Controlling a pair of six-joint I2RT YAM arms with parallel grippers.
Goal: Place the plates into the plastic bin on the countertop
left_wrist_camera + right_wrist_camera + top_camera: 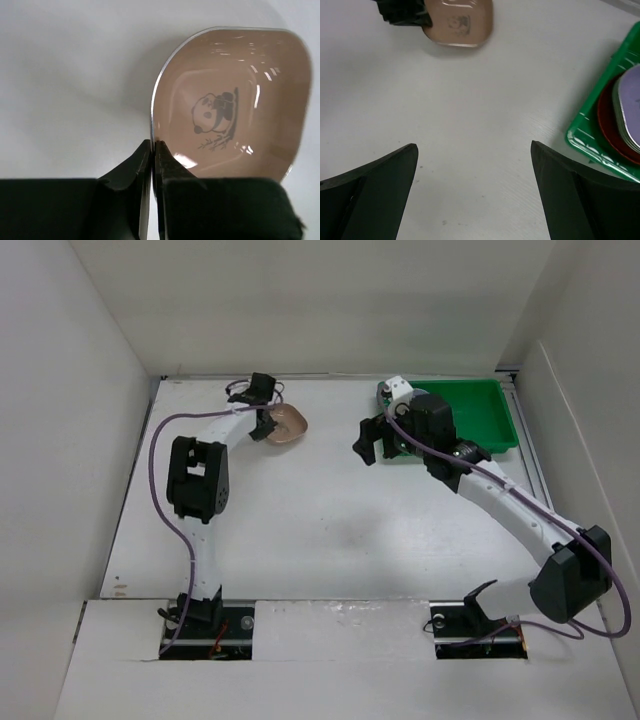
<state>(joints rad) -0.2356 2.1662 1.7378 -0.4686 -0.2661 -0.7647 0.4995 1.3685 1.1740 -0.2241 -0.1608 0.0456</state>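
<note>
While left gripper [152, 146] clamps tan plate [230, 105] by its rim, plate well left of green bin [585, 144], right gripper [473, 146] between them, fingers wide apart, red plate [605, 117] and lilac plate [630, 100] stacked in bin.

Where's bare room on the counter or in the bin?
Bare: the countertop from the tan plate across to the bin, and the bin's right half. Crowded: the bin's left end, a lilac plate on a red plate, beside the open right gripper. The left gripper pinches the tan plate's rim.
</note>
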